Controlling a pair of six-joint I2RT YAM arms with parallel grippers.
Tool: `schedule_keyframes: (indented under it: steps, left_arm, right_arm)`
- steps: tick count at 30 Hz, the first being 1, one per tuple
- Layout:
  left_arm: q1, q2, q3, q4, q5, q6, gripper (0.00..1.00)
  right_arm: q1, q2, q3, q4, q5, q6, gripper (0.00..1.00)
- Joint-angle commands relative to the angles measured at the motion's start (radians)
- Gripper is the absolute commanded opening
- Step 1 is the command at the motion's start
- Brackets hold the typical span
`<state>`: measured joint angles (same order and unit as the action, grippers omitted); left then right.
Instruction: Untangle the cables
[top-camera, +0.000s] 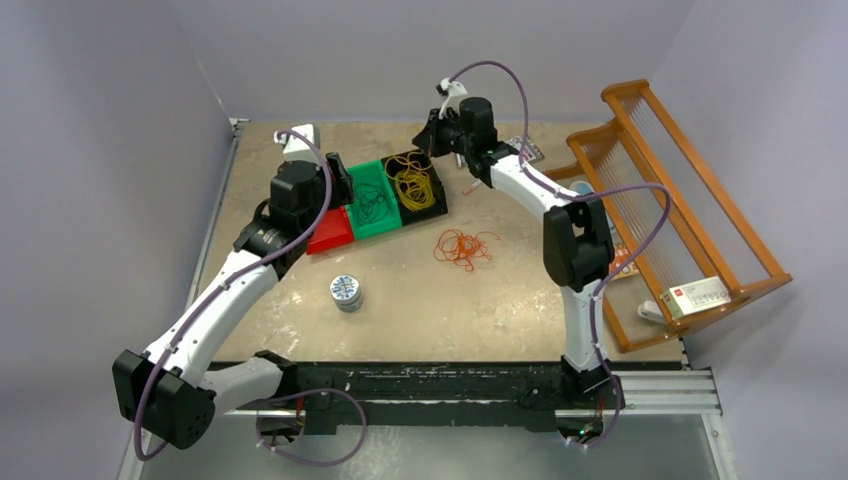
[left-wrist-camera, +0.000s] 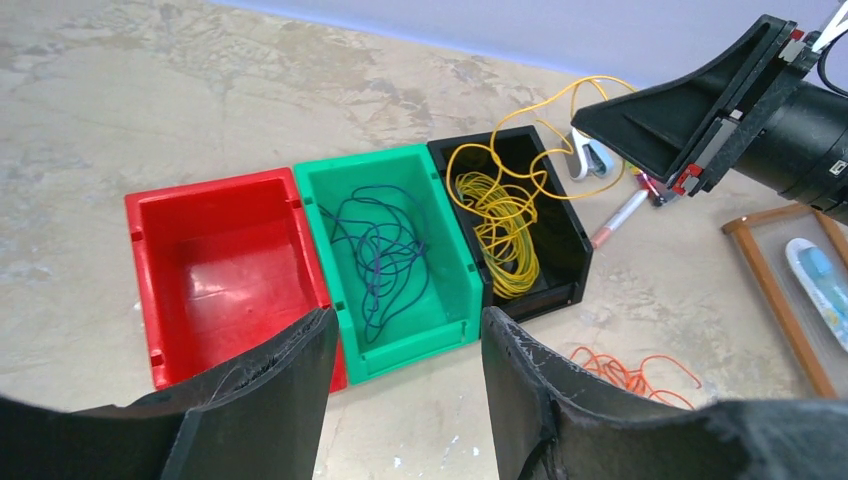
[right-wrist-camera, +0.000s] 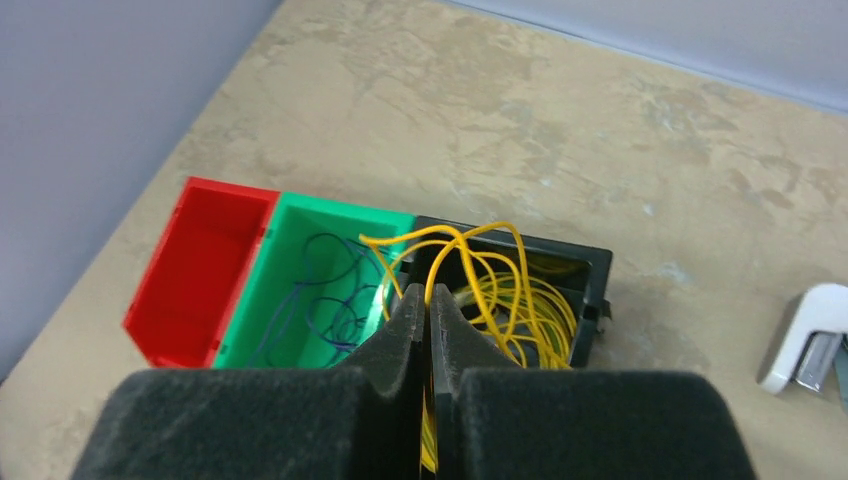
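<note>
Closest to my bases of the three cables, the orange one (top-camera: 462, 247) lies loose on the table (top-camera: 450, 310), well apart from the bins, a small scribble of loops that belongs to no compartment yet. I judge that this is the main thing left. A round tin (top-camera: 347, 292) stands to its left and has no part in the job.

Further out, my left gripper (left-wrist-camera: 405, 330) hangs over the left end of the bin row, fingers spread about halfway with nothing between them. The three bins sit side by side and touching. The red bin (left-wrist-camera: 215, 270) holds nothing. The green bin (left-wrist-camera: 355, 168) holds the dark cable (left-wrist-camera: 385, 260), in loose loops on its floor and free of the others. The black bin (left-wrist-camera: 565, 250) holds the yellow cable (left-wrist-camera: 505, 225), most of it coiled inside.

Farthest out, my right gripper (right-wrist-camera: 428, 300) hovers above the black bin with its fingers pressed together. A yellow strand shows in the seam between them and loops rise from the bin to my tips, so I take it that I am pinching the yellow cable.

As I read it, two colours are separated and the third is not; I guess the red bin is meant for the orange one
</note>
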<state>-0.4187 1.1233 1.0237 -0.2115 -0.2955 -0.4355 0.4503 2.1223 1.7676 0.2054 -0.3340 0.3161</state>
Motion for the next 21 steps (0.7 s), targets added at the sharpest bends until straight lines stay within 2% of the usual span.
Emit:
schedule_keyframes:
  steps: [1, 6, 21]
  left_arm:
    - [0.009, -0.028, 0.002, -0.016, -0.046, 0.041, 0.54]
    - [0.009, -0.027, 0.004, -0.014, -0.037, 0.039, 0.54]
    - [0.009, -0.030, 0.003, -0.026, -0.067, 0.049, 0.54]
  right_arm:
    - [0.020, -0.028, 0.003, -0.016, 0.140, -0.055, 0.00]
    - [0.020, -0.084, -0.060, 0.002, 0.267, -0.048, 0.00]
    - [0.018, -0.179, -0.127, -0.057, 0.486, -0.099, 0.00]
